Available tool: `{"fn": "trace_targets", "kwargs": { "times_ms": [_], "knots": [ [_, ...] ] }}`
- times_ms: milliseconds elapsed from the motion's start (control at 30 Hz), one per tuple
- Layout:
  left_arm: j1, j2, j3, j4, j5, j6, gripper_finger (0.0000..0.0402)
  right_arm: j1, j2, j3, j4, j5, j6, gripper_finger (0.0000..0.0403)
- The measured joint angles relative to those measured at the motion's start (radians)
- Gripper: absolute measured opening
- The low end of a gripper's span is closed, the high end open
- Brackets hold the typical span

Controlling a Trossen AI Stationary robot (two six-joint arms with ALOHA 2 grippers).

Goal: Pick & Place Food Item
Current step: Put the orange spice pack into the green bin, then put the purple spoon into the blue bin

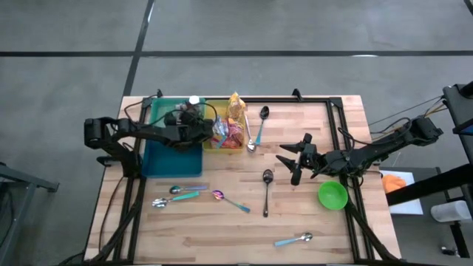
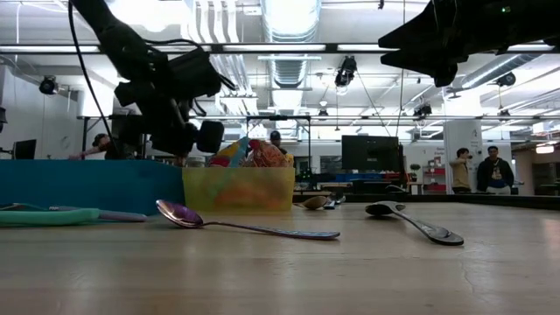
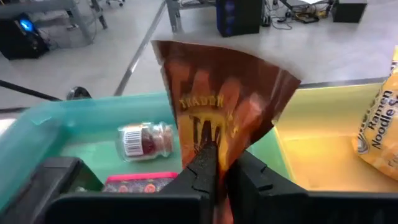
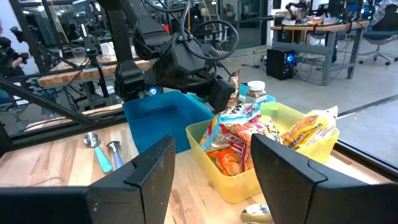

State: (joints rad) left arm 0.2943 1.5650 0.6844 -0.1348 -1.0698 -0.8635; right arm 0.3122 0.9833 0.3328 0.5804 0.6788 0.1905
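brown foil crinkles in the left hand [image 3: 214, 165], whose fingers are pinched nearly shut on the bottom edge of a snack packet [image 3: 217, 99] that stands up above the teal bin [image 3: 56, 134]. taking that teal bin as the landmark: the packet hangs over its inside, close to the wall it shares with the yellow bin [image 3: 323, 134] just beside it; a small jar [image 3: 146, 140] and a flat pink packet [image 3: 140, 182] lie on the teal bin's floor below. the yellow bin is heaped with more snack bags, a ramen noodle pack [image 3: 379, 127] among them. well away from the teal bin, over the open bench [image 1: 222, 229] past the yellow bin, the right hand [image 1: 299, 159] waits half open with nothing in it, above a black spoon [image 1: 267, 188] and near a green bowl [image 1: 332, 195]. the grip looks thin to me, only a pinch on one edge, so the packet could swing or slip loose. let go too near that shared wall, it might catch on the rim and tip over into the yellow bin, or land on the jar and set it rolling.
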Motion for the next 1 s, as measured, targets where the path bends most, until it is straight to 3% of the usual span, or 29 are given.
{"fn": "trace_targets", "kwargs": {
  "times_ms": [133, 333, 500, 667, 1000],
  "knots": [
    [0.000, 0.001, -0.005, 0.006, 0.047, 0.000, 0.0076, 0.000, 0.000, 0.000, 0.000, 0.000, 0.000, 0.0206],
    [0.000, 0.001, -0.005, 0.004, 0.050, 0.000, 0.0157, 0.000, 0.000, 0.000, 0.000, 0.000, 0.000, 0.0206],
    [-0.001, 0.001, -0.005, 0.001, 0.049, 0.001, 0.0202, 0.000, 0.000, 0.000, 0.000, 0.000, 0.000, 0.0206],
    [-0.001, -0.016, -0.005, -0.004, 0.046, 0.001, 0.0221, 0.000, 0.000, 0.000, 0.000, 0.000, 0.000, 0.0206],
    [-0.007, -0.165, -0.005, -0.070, 0.057, 0.053, 0.0223, 0.000, 0.000, 0.000, 0.000, 0.000, 0.000, 0.0206]
  ]
}}
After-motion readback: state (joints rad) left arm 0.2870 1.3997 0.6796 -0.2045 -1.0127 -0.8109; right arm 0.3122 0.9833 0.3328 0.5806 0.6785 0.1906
